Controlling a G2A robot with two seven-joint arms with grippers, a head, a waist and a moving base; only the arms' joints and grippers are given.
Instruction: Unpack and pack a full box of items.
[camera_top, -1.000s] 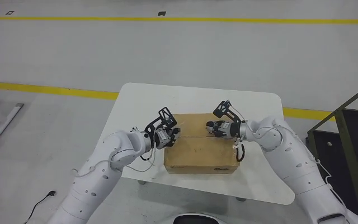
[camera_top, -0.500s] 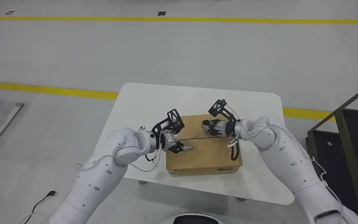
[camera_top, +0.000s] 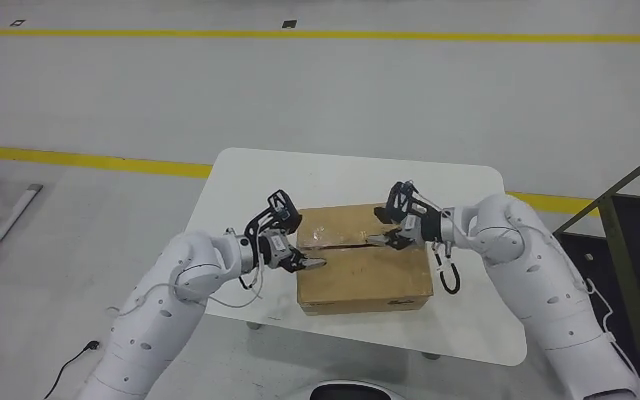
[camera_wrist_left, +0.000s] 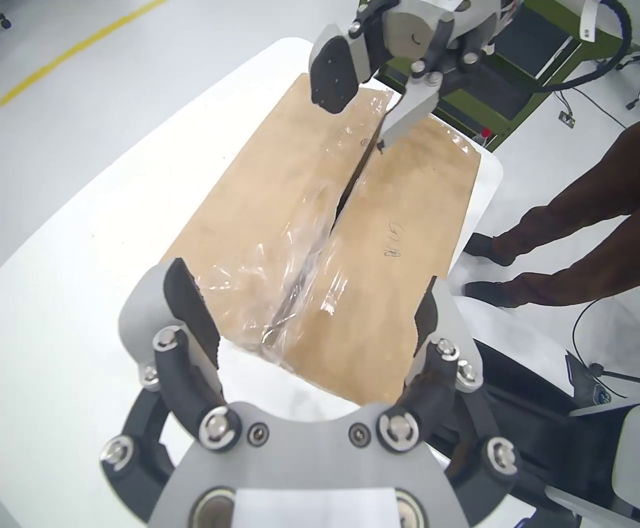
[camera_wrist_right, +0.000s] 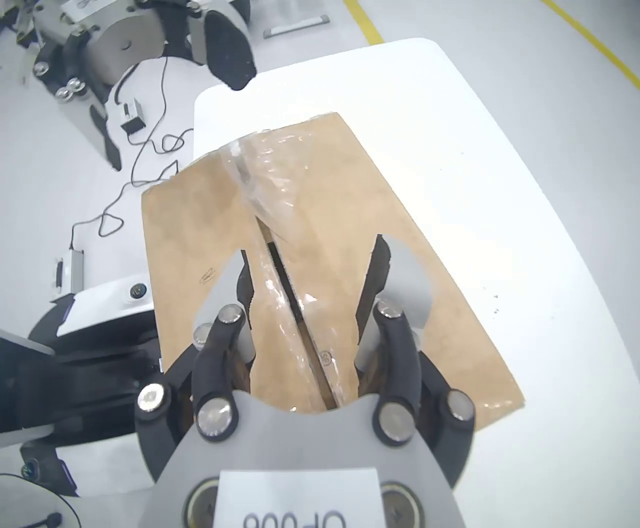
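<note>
The left gripper (camera_top: 303, 263) and right gripper (camera_top: 380, 240), fingers apart, sit at opposite ends of the box (camera_top: 360, 278) along its taped seam (camera_wrist_left: 350, 185); prying evenly should open it cleanly.

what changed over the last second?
Left gripper swung in over the box, then drew back to its edge. Right gripper shifted slightly toward the taped seam. Nothing grasped; both have opened, box still closed on the table.

A white table (camera_top: 250, 180) carries one cardboard box (camera_top: 365, 275)
</note>
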